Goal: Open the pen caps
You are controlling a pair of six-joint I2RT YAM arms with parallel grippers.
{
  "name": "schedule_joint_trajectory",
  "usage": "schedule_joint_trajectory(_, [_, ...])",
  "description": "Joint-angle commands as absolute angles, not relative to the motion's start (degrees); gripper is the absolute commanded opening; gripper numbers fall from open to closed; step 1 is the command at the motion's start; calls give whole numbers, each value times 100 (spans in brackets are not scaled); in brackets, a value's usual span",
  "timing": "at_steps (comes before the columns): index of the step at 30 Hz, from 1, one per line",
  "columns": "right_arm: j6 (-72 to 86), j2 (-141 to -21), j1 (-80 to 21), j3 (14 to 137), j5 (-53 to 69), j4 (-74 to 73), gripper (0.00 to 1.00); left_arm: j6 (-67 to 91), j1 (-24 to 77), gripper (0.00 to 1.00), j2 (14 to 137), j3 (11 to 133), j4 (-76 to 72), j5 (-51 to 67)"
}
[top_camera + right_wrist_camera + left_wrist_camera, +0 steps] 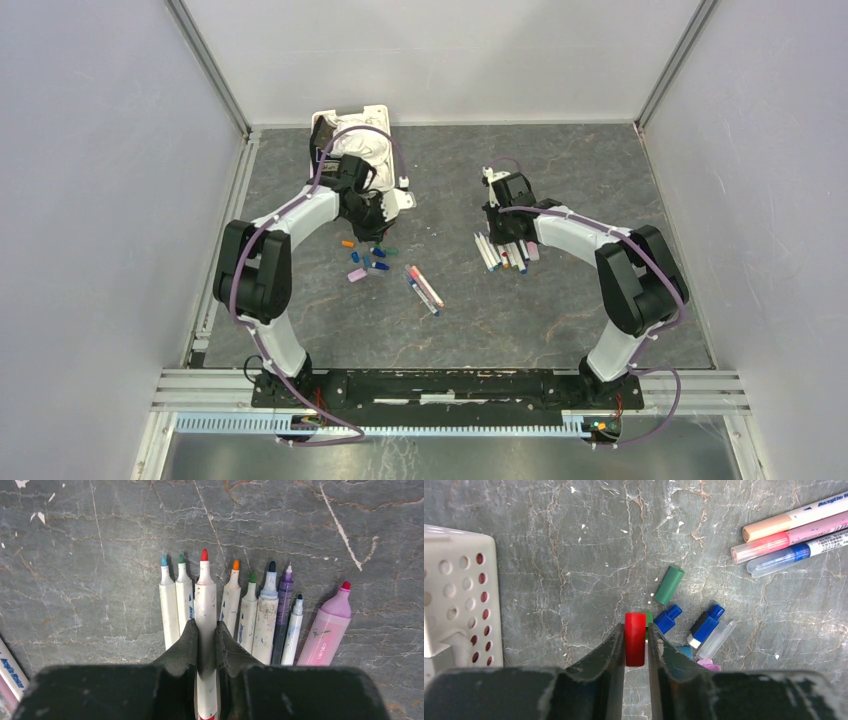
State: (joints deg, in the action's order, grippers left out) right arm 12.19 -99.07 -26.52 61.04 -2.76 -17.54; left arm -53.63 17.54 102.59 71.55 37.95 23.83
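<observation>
The left hand (pixel 635 637) pinches a red cap (pixel 635 647) just over the loose caps (pixel 669 585) lying near the basket (pixel 459 580). The right hand (pixel 206 630) clamps the red-tipped pen (pixel 204 575) within the row of uncapped pens (pixel 260 610). I judge both should be let go low and gently, so nothing rolls. Whether the cap touches the surface (pixel 549 555) is unclear, and the hand's own body hides the near part of the pile.
</observation>
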Motion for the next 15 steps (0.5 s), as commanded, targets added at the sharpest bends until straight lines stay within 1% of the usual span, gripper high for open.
schedule_joint_trajectory(1, [1316, -9853, -2676, 6025, -657, -1449, 16, -4979, 1774, 35, 10032, 7455, 3844, 2434])
schedule_joint_trajectory(2, [1305, -9836, -2660, 5995, -679, -1442, 19, -4938, 1775, 41, 9996, 7465, 3853, 2443])
schedule_joint_trajectory(4, [1262, -9788, -2668, 5956, -782, -1463, 22, -4823, 1774, 61, 9940, 7550, 3922, 2469])
schedule_joint_trajectory(5, [1249, -9749, -2672, 5934, -820, -1461, 23, -4769, 1775, 68, 9922, 7630, 3981, 2485])
schedule_joint_trajectory(7, [1226, -9668, -2665, 5882, -852, -1426, 25, -4604, 1767, 73, 9849, 7809, 4123, 2551])
schedule_joint_trajectory(11, [1200, -9549, -2670, 5875, -853, -1453, 31, -4384, 1766, 77, 9581, 8227, 4526, 2743])
schedule_joint_trajectory(13, [1147, -9513, -2673, 5928, -889, -1545, 34, -4261, 1767, 98, 9422, 8438, 4697, 2745])
schedule_joint_trajectory(15, [1102, -9402, -2668, 5983, -989, -1637, 38, -4148, 1758, 100, 9285, 8683, 4855, 2722])
